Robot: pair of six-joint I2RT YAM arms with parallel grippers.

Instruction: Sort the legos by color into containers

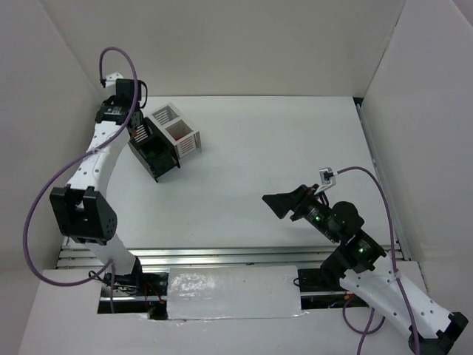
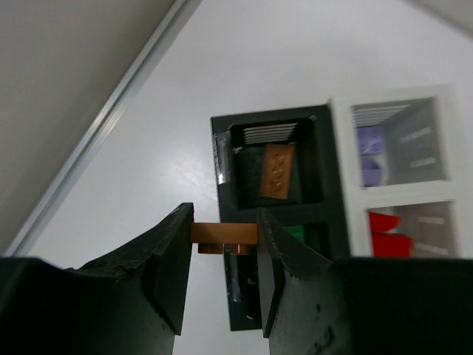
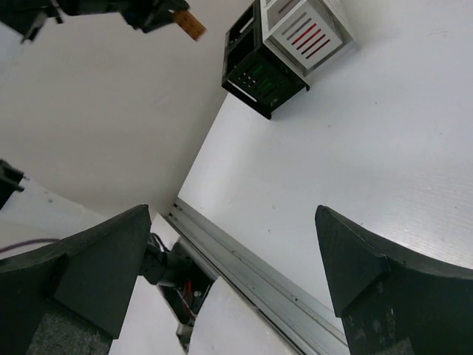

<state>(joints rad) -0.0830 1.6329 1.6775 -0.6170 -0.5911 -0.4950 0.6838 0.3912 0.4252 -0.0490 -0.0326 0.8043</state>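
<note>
My left gripper (image 2: 225, 222) is shut on a brown lego (image 2: 224, 234), held above the back left end of the black container (image 2: 273, 118). Inside that container lie another brown lego (image 2: 277, 170) in one cell and a green lego (image 2: 301, 235) in the neighbouring cell. The joined white container (image 2: 399, 192) holds pale purple legos (image 2: 369, 151) and red legos (image 2: 388, 233) in separate cells. From above, the left gripper (image 1: 142, 139) hangs at the black container (image 1: 159, 159), with the white container (image 1: 185, 137) behind it. My right gripper (image 1: 284, 203) stands open and empty over the table's right middle.
White walls close in the table on the left, back and right. A metal rail (image 3: 244, 270) runs along the near edge, with a foil-covered plate (image 1: 233, 292) between the arm bases. In the right wrist view the black container (image 3: 255, 70) sits far up.
</note>
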